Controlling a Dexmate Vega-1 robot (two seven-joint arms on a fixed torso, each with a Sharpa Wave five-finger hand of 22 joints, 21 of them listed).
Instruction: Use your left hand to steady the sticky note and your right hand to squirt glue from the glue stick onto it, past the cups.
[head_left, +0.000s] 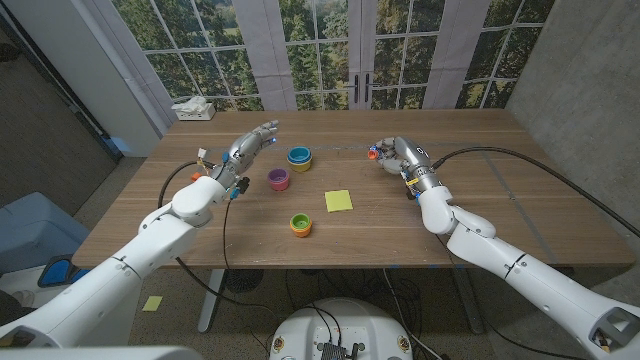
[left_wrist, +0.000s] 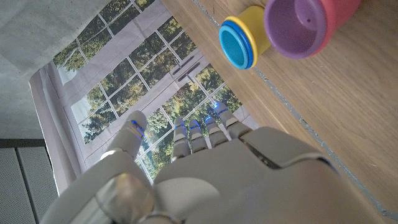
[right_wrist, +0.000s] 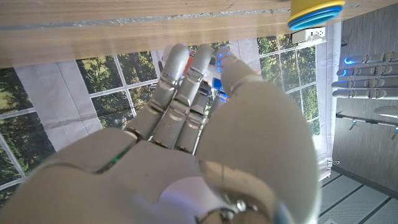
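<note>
Sticky note (head_left: 338, 201): blank, no legible writing.

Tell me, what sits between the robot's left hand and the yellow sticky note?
In the head view, the purple cup sits between the left hand and the sticky note.

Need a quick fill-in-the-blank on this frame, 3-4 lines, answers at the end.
1. The sticky note lying on the table is ______ in colour.
2. The right hand holds an object with an ______ tip.
3. The cup nearest the table's front edge is the ______ and orange cup.
4. The left hand holds ______, its fingers apart.

Missing words: yellow; orange; green; nothing
</note>
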